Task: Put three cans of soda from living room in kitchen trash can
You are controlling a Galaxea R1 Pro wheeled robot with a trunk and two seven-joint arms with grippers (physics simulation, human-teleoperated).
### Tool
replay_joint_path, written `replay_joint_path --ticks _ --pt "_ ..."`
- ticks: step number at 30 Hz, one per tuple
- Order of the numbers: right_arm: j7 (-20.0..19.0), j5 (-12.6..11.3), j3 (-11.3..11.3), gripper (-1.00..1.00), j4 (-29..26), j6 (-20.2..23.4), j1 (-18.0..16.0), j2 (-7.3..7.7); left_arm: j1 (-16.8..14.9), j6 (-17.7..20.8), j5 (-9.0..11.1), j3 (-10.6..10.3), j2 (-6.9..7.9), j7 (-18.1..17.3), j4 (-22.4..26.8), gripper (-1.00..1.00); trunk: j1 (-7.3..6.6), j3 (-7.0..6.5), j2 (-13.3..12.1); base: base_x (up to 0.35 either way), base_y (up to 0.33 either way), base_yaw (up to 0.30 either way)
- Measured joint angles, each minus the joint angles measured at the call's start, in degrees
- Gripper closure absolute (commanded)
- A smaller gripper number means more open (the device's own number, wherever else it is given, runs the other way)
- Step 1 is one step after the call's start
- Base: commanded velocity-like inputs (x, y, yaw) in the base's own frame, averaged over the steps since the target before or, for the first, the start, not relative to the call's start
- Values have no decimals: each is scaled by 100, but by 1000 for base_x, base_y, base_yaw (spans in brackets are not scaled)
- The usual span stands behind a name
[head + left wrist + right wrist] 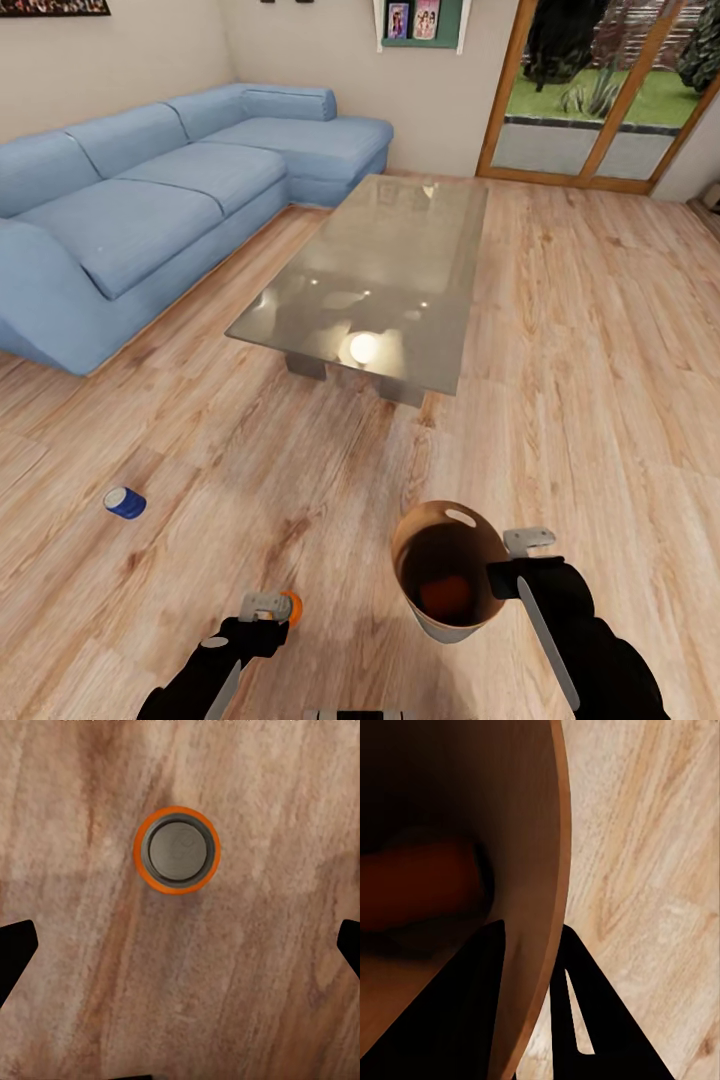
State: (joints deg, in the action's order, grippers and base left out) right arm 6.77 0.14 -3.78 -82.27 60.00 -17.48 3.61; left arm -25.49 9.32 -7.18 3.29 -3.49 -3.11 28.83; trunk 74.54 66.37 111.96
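At the left edge of the head view a dark blue can (pixel 125 502) stood upright on the plank floor (pixel 560 330), below the blue sofa (pixel 150 190). Lower centre-left, the left gripper (pixel 264 606) hung over an upright orange can (pixel 291 607), its fingers spread wide and touching nothing. The glass table (pixel 370 270) filled the middle. Lower right, the right gripper (pixel 515 563) pinched the trash can's (pixel 480 600) rim; a second orange can (pixel 446 595) lay inside, seen in the right wrist view too (pixel 424 885).
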Motion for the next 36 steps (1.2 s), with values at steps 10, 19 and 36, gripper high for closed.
replay_joint_path --ticks 10,19,36 --pt "0 26 10 100 -230 0 0 -6 0 3 -4 -9 5 -7 126 -100 0 5 0 168 0 0" --pt "0 6 10 100 -244 0 1 -8 0 32 -8 -4 6 -5 169 -100 0 5 0 49 0 0" --pt "1 12 11 100 -262 0 1 -9 0 9 -20 -13 6 -4 185 -100 0 39 0 61 0 0"
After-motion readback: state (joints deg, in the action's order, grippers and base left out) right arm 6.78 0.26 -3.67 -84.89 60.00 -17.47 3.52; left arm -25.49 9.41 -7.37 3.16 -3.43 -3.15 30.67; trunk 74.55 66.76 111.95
